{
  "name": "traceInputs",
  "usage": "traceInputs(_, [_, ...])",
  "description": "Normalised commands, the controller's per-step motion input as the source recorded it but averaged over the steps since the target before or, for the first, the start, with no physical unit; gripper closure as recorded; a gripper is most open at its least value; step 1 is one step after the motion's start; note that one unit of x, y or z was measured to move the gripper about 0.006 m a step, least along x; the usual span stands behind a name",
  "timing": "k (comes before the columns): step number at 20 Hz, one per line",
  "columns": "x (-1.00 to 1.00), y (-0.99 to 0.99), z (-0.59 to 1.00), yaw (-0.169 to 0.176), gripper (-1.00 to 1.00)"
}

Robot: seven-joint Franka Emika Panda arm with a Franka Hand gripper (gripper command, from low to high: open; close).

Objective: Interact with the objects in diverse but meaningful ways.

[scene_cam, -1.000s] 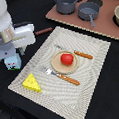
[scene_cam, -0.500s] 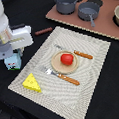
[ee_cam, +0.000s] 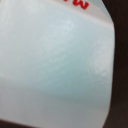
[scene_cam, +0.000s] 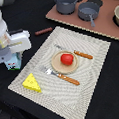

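Now gripper [scene_cam: 12,57] low over carton [scene_cam: 13,64] at placemat's edge on exterior view's left; carton directly beneath, filling wrist view [ee_cam: 55,65]. Jaws' state: open. Cheese [scene_cam: 31,83] nearby; tomato [scene_cam: 67,59] on plate, farther.

End effector [scene_cam: 14,60] and carton [ee_cam: 55,55] partly hidden, blurred

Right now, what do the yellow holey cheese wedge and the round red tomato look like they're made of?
The yellow cheese wedge looks like matte moulded plastic: flat even colour, neat holes. The round red tomato seems glossy plastic, since a small highlight shows on it. Both are probably toys.
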Motion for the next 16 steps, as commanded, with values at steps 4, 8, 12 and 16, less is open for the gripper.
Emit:
traceInputs(4, [-0.11, 0.15, -0.15, 0.001, 1.0])
traceInputs(8, [-0.1, 0.13, -0.13, 0.001, 1.0])
traceInputs(12, [0.13, 0.21, 0.3, 0.0, 1.0])
traceInputs(16, [0.79, 0.66, 1.0, -0.006, 1.0])
